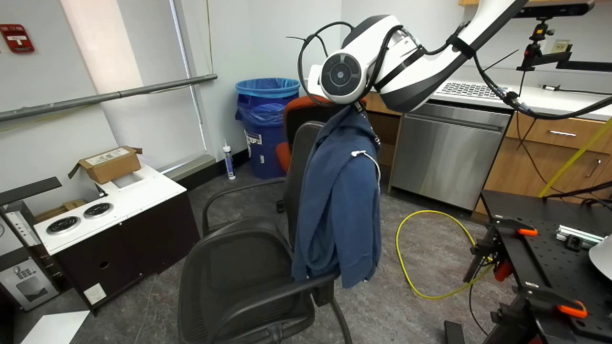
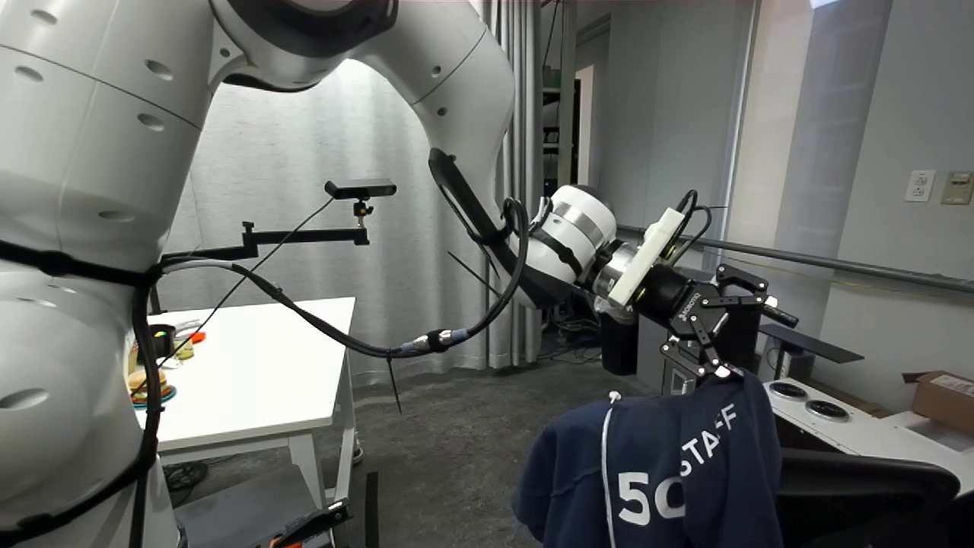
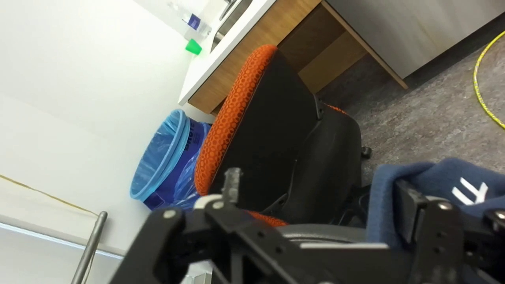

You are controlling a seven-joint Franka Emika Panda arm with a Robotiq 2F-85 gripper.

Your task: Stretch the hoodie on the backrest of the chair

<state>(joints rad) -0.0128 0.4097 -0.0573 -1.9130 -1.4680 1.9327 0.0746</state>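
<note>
Draped over one side of the chair's backrest [image 1: 303, 138], the blue hoodie [image 1: 334, 205] hangs down past the armrest of the black chair [image 1: 234, 282]. White lettering and a white drawstring show on the hoodie [image 2: 654, 464] in an exterior view. My gripper [image 2: 753, 344] stands just above its top edge, jaws wide apart. In the wrist view a fold of the hoodie [image 3: 380, 197] lies along the inner side of the right-hand finger [image 3: 410, 209] and bends over its tip; the left-hand finger [image 3: 232, 185] touches nothing. The backrest's top edge [image 3: 323, 232] shows between the fingers.
An orange-edged chair [image 3: 232, 118] stands behind the black chair, with a blue lined bin [image 1: 267, 129] beside it. A toy stove [image 1: 119, 210] is on the far side. A black workbench [image 1: 550, 253] and a yellow hose [image 1: 401, 253] lie opposite.
</note>
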